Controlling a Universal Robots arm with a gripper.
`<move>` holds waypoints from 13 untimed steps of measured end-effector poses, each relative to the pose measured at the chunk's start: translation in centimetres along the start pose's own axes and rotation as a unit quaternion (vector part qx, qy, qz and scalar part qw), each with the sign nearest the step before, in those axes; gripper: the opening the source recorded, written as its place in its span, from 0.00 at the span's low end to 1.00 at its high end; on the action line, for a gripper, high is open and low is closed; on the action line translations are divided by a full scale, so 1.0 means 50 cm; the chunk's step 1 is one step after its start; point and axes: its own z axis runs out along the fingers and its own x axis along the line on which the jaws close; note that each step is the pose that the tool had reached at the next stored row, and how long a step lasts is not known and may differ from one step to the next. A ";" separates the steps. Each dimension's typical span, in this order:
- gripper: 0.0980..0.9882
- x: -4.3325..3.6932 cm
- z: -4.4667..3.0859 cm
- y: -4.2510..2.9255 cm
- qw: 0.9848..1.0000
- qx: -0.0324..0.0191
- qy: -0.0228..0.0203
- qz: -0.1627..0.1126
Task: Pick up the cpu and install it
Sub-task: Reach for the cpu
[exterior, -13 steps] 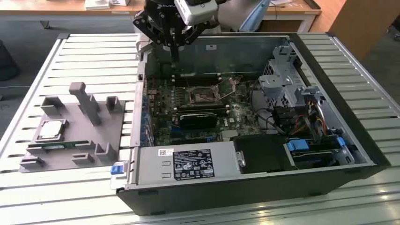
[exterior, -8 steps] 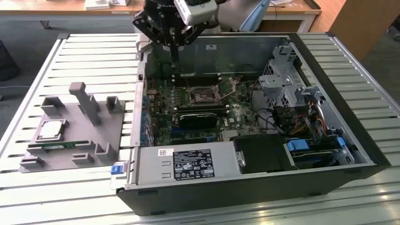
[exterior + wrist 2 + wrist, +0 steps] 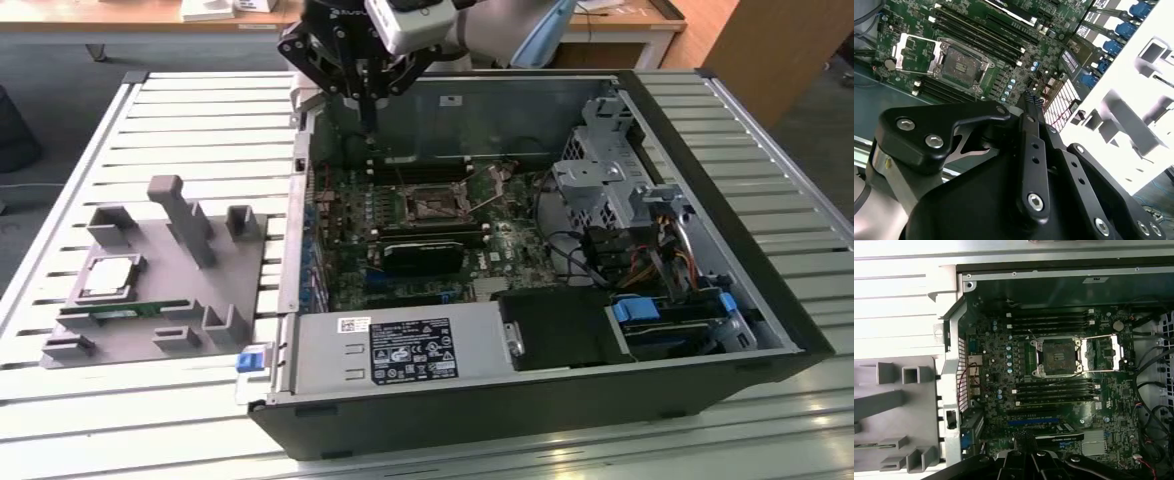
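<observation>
Exterior view first: we see the cpu lying flat in a recess of the grey holder on the slatted worktop, at the exterior view's left, well apart from the gripper. A narrow green memory stick lies just on the near side of it. The gripper hangs over the far left corner of the open computer case, pointing straight down. Its fingers are clenched together on nothing. The socket sits mid-board, nearer to us than the gripper.

In the second wrist view the gripper tapers to one closed tip above the board, and the socket has its metal frame swung open and its contact field bare.

In the first wrist view the gripper looks down on the socket between the rows of memory slots.

We judge several risks. The chip is thin and sits low in its recess, so a skewed or shallow grip could let it slip or tilt. The memory stick is close enough to be nudged. The case wall stands between the holder and the socket, so a low carry could strike it. A tilted or misturned chip could harm the exposed contacts.
</observation>
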 end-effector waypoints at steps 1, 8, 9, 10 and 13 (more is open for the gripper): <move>0.01 0.001 0.000 0.000 1.000 0.000 0.000 0.000; 0.01 0.009 0.000 -0.001 1.000 0.000 0.000 0.000; 0.01 0.011 0.000 -0.001 1.000 0.000 0.000 0.000; 0.01 0.012 0.000 -0.001 1.000 0.000 0.000 0.000; 0.01 0.015 0.000 -0.001 1.000 0.000 0.000 0.000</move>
